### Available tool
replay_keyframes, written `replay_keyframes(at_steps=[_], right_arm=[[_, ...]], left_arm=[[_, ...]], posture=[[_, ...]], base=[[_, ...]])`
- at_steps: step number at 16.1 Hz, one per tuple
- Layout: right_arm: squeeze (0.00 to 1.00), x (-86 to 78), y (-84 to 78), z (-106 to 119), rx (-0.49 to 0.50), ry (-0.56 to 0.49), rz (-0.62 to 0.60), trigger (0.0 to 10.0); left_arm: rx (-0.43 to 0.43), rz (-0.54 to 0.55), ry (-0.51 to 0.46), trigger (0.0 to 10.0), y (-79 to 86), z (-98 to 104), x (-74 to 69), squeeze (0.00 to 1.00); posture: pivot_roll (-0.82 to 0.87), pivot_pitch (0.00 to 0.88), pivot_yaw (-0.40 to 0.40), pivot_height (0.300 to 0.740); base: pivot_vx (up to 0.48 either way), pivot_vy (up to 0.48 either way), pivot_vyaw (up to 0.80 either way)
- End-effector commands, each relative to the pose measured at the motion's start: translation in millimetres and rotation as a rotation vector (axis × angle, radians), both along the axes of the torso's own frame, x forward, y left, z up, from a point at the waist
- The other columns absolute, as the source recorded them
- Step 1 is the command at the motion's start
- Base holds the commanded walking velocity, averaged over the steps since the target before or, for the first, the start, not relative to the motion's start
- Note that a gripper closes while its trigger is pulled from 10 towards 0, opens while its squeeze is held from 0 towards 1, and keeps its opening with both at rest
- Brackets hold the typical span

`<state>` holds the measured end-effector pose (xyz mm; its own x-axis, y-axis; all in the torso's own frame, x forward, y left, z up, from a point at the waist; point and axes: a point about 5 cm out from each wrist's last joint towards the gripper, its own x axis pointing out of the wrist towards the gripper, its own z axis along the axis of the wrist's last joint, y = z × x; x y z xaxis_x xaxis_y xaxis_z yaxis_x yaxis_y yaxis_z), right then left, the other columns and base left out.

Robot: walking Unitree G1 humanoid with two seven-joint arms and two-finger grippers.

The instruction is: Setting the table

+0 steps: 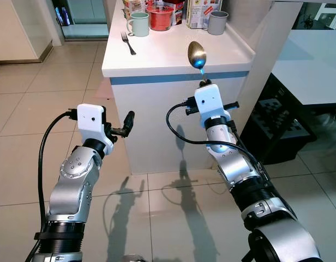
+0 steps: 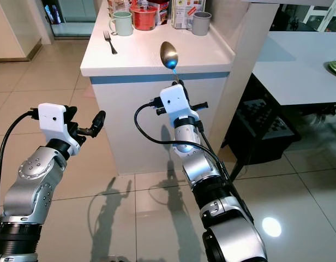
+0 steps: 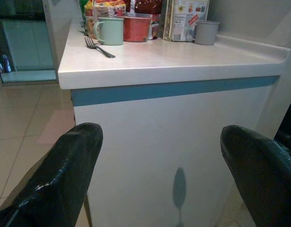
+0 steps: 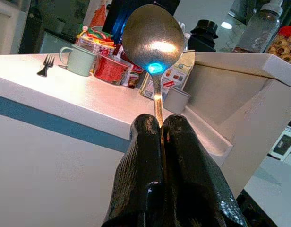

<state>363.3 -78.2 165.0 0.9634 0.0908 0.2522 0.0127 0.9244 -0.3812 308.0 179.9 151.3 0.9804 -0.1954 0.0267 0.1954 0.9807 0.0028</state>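
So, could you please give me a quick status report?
Right gripper shut on spoon, held upright before counter. Left gripper open, empty. Fork already on counter.

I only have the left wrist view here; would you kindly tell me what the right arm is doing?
Observer: The right gripper is shut on a spoon, bowl up, in front of the counter.
Operator: Thank you. Is the spoon over the counter yet?
Observer: Not yet; the bowl only seems to overlap the near edge, above the blue strip.
Operator: And my left gripper?
Observer: The left gripper is open and holds nothing, below counter height, short of the counter.
Operator: Anything beside the counter?
Observer: A dark crate sits on the floor to the right.
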Motion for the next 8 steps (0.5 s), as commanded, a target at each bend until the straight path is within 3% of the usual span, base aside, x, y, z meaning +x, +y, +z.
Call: replay_keyframes(at_steps=[1, 8], right_arm=[[0.0, 2.8, -4.3, 7.9, 0.022, -0.02, -0.012, 0.0], [0.0, 4.2, -7.8, 2.1, 0.03, 0.031, 0.007, 0.0]], left_arm=[[0.021, 0.002, -0.001, 10.0, 0.7, 1.2, 1.4, 0.0], [0.028, 0.003, -0.002, 10.0, 1.2, 0.8, 1.5, 0.0]], posture=[[0.21, 0.0, -0.005, 0.74], [0.22, 0.0, -0.008, 0.74]], base=[[0.0, 0.0, 0.0], [0.0, 0.0, 0.0]])
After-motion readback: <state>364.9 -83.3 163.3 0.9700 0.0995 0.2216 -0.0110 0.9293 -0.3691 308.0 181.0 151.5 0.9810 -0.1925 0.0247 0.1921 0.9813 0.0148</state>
